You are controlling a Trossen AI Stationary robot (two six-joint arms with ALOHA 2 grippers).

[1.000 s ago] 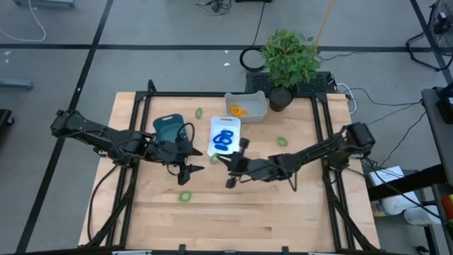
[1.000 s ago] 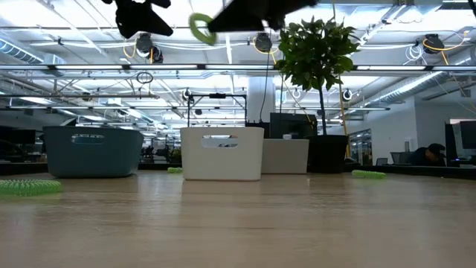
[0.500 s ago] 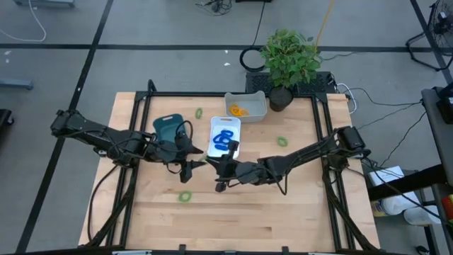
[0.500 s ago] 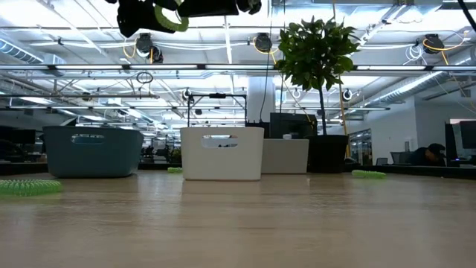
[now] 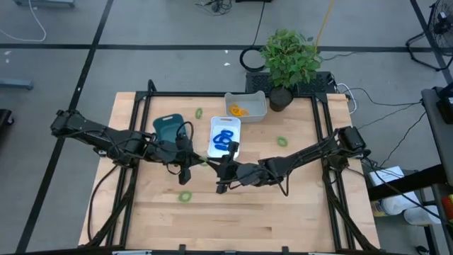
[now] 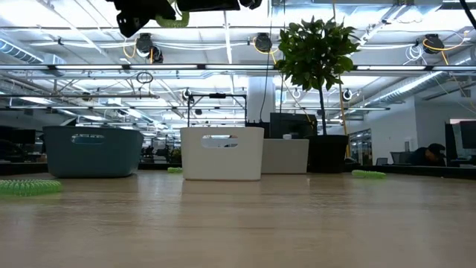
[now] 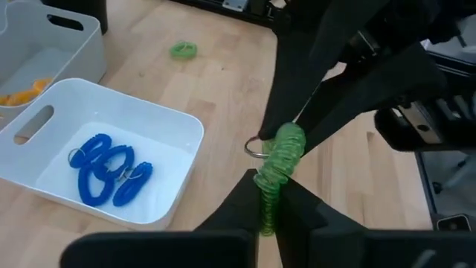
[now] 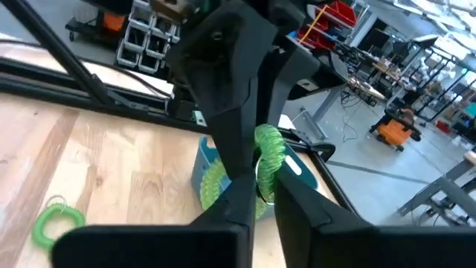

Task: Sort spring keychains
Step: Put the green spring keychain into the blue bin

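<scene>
green spring keychain (image 7: 277, 160) held in mid-air between both grippers, above table (image 5: 283, 212) | white tray (image 5: 214, 134): blue keychains (image 7: 108, 167); grey tray (image 5: 256, 100): orange ones (image 5: 238, 110); teal tray (image 5: 167, 126) contents hidden | left gripper (image 7: 266, 195) pinched on coil, right gripper (image 8: 256, 190) clamping it too | left fingers, spread a second ago, now closed

A potted plant (image 5: 290, 60) stands at the wooden table's (image 5: 283, 219) far edge, near a black cable coil (image 5: 251, 58)
</scene>
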